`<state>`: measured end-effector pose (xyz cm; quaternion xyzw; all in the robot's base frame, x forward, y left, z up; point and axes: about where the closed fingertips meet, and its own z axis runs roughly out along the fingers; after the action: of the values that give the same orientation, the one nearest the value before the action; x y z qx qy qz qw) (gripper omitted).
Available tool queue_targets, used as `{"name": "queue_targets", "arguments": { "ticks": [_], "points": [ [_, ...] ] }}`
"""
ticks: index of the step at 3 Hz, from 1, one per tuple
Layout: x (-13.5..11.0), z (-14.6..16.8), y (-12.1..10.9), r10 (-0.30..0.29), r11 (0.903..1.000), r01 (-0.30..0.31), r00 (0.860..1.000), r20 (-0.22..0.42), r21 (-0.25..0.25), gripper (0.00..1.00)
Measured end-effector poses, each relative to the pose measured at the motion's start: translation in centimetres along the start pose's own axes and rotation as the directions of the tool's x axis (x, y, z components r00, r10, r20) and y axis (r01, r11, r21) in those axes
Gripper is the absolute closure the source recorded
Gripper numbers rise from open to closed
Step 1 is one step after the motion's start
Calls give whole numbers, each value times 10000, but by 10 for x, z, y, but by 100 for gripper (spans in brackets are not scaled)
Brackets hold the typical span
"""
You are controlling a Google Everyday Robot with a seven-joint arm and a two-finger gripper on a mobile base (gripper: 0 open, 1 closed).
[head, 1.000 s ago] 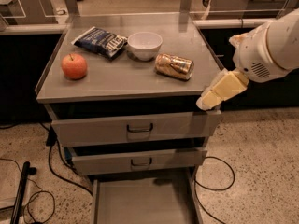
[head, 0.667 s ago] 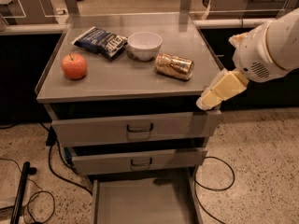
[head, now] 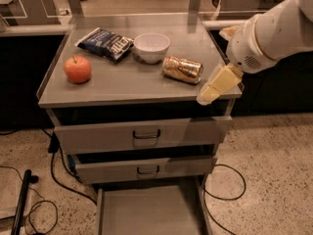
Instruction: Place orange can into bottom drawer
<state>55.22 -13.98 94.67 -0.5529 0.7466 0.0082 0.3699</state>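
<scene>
The orange can (head: 182,69) lies on its side on the grey cabinet top (head: 122,84), right of centre. The bottom drawer (head: 149,212) is pulled out at the cabinet's foot, its flat grey floor bare. My gripper (head: 208,95), with pale yellow fingers, hangs at the cabinet's front right corner, just right of and in front of the can, apart from it and holding nothing. The white arm (head: 271,31) reaches in from the upper right.
A round orange-red apple (head: 78,69), a dark blue chip bag (head: 105,43) and a white bowl (head: 151,47) sit on the cabinet top. Two handled drawers (head: 142,135) are shut above the open one. Cables (head: 58,175) lie on the speckled floor.
</scene>
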Motion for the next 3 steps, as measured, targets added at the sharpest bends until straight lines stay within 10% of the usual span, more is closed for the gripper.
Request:
{"name": "queue_targets", "arguments": {
  "ticks": [2,3],
  "points": [
    [3,49,-24,-1871,9769,1943,9788,831,-889,0],
    [-2,72,-34,-1769,9694,1957,9755,1310,-1483,0]
  ]
}}
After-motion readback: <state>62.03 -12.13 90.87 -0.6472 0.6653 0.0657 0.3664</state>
